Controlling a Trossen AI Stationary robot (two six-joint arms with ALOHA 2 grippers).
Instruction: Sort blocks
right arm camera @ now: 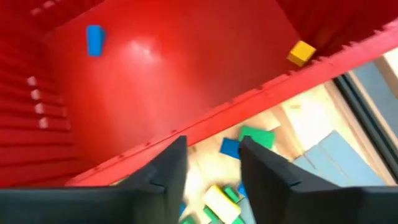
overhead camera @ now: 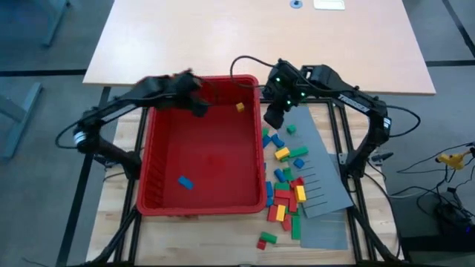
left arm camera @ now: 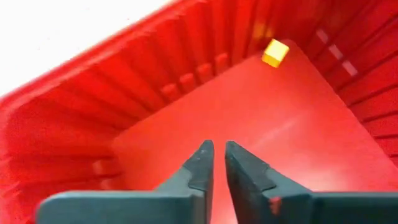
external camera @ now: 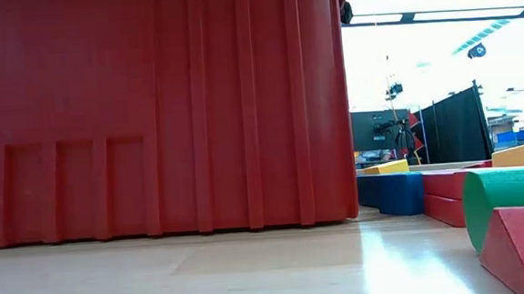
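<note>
Pale wood tabletop point(overhead camera: 223, 37), black partition point(external camera: 457, 126) behind, bright ceiling lights.

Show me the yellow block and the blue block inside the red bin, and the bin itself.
yellow block point(overhead camera: 240, 107): high view, its top face.
blue block point(overhead camera: 185, 182): high view, its middle.
red bin point(overhead camera: 148, 172): high view, its left wall.

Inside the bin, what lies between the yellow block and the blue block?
Nothing: in the high view only bare red bin floor separates the yellow block at the far corner from the blue block. The right wrist view agrees.
</note>
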